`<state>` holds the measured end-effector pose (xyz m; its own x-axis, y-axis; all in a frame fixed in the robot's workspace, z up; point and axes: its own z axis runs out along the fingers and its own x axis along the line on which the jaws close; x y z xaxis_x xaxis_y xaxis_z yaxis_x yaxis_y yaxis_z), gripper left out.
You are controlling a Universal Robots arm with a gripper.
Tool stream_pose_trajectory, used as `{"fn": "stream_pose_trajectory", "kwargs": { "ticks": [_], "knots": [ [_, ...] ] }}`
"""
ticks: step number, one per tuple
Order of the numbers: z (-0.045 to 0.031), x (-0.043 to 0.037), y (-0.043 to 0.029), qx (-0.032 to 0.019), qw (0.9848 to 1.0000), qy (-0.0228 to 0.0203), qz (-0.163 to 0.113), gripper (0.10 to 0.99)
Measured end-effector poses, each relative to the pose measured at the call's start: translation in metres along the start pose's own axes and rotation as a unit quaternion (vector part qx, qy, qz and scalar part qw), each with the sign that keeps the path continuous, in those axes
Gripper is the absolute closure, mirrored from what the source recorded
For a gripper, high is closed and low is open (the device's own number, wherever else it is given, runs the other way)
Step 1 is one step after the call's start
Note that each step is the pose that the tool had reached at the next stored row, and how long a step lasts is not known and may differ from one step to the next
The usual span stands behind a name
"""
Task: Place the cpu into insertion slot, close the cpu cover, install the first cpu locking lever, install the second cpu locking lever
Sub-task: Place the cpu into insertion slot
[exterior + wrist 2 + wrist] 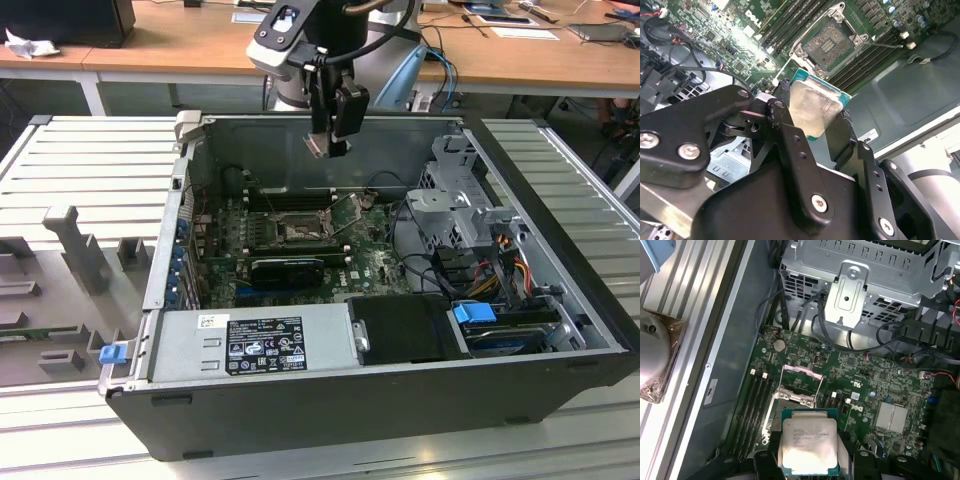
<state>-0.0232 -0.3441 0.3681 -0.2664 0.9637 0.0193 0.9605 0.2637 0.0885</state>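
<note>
A: Jaws?
B: Clamped on the cpu (812,105). The gripper (810,114) pinches its edges and holds it above the open case (300,420).
A: Slot?
B: The insertion slot (827,44) lies below on the green board (747,22), exposed.

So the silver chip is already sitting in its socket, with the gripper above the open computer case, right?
Not quite: the cpu is held in the gripper, clear of the empty insertion slot, as the second wrist view shows. The rest holds.
</note>
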Motion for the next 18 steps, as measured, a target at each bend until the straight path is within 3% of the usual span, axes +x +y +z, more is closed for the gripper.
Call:
{"fn": "stream_pose_trajectory", "kwargs": {
  "ticks": [11,18],
  "knots": [
    [0.0087,-0.0002,-0.0008,-0.0001,1.0000,-0.0006,0.006,0.561],
    [0.0105,-0.0002,-0.0010,-0.0002,0.9999,-0.0012,0.013,0.561]
  ]
}}
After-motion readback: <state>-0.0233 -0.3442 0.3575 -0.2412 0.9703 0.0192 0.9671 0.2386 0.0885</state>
